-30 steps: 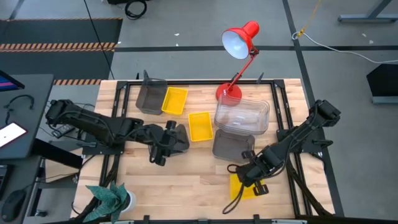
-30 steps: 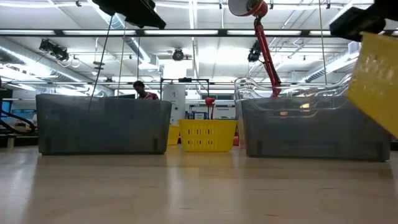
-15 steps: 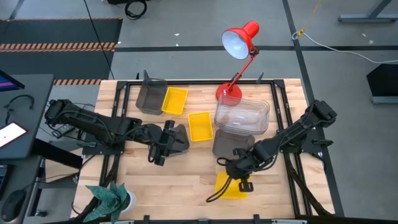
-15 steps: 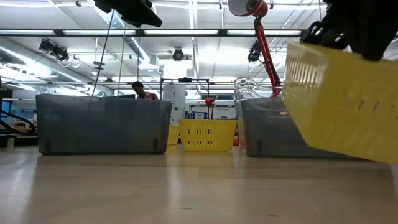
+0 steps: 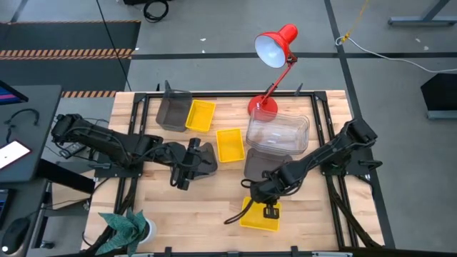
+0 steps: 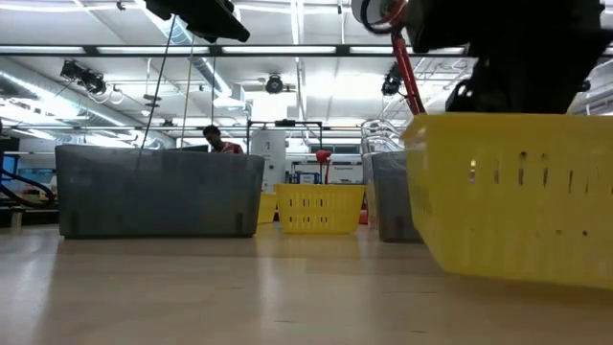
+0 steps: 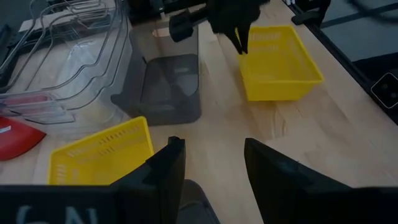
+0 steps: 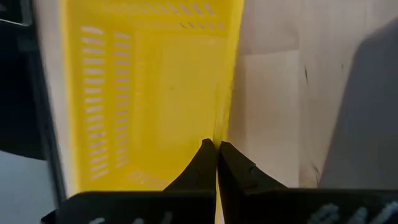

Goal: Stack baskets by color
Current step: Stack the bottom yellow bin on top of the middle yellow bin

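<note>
Nearest you on the wooden surface [image 5: 200, 207], close to its front edge, sits the yellow basket [image 5: 260, 215] that your right gripper [image 5: 270, 209] has pinched by one long wall; in the right wrist view the fingers [image 8: 205, 163] are clenched tight on that thin wall, one inside and one outside. In the low view this basket [image 6: 512, 196] fills the right side and tilts slightly, so you cannot tell whether its base lies flat. The right arm reaches in from the right edge, stretched diagonally toward the front middle. A green plant [image 5: 127, 227] stands at the front left corner. Farther in, your left gripper [image 5: 187, 165] hovers left of centre with its fingers [image 7: 168, 163] spread apart and nothing between them, beside a dark-grey basket [image 5: 206, 158] that the arm partly hides. Just beyond, a second yellow basket [image 5: 229, 144] lies near the middle, and a smoky grey basket [image 5: 263, 165] sits next to it, partly under the right arm. Behind that stand the clear baskets [image 5: 278, 133], nested, their count hard to make out. Toward the back left, a third yellow basket [image 5: 201, 115] touches another dark-grey basket [image 5: 171, 112]. The red desk lamp [image 5: 275, 48] rises at the back edge. Past the surface, the low view shows a bright workshop hall with a person [image 6: 218, 139] far off.
</note>
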